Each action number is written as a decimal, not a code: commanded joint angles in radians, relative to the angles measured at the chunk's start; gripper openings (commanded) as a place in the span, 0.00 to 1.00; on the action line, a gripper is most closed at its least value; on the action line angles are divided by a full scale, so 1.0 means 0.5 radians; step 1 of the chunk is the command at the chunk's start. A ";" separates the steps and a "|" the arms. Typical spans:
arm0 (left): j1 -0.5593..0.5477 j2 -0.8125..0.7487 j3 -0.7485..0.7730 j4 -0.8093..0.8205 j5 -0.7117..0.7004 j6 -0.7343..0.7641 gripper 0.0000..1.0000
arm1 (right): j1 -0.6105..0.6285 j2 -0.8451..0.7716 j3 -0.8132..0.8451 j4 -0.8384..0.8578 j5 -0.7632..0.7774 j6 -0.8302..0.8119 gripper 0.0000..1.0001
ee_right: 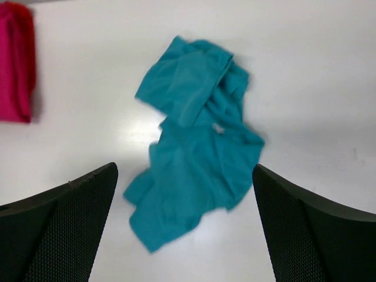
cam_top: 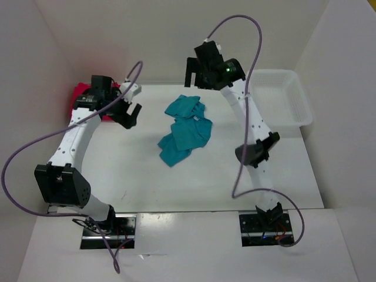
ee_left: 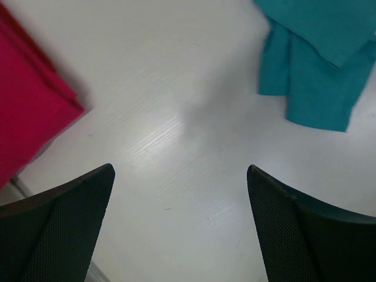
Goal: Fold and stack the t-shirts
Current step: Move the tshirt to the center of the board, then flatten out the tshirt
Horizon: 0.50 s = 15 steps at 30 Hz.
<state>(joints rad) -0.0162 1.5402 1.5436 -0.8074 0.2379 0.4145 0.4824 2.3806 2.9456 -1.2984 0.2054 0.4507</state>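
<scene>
Disorder marks the teal t-shirt, heaped centrally from above, the red t-shirt folded far left (likely the stack's base); left wrist shows the left gripper gaping empty between them, right wrist the right gripper equally wide, empty, above the heap, placed for a grasp.

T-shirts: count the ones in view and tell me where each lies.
2. A crumpled teal t-shirt lies mid-table; a folded red t-shirt sits at the far left, partly behind the left arm. Another may hide in that pile.
</scene>
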 commanded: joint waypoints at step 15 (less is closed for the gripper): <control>-0.937 0.119 -0.814 0.580 -0.172 -0.224 1.00 | 0.127 -1.258 -3.038 1.618 -0.131 -0.039 0.94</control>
<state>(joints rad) -0.5007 1.5562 1.1339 -0.6460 0.1303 0.4095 0.5140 1.6836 1.4048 -0.6552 0.2588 0.4473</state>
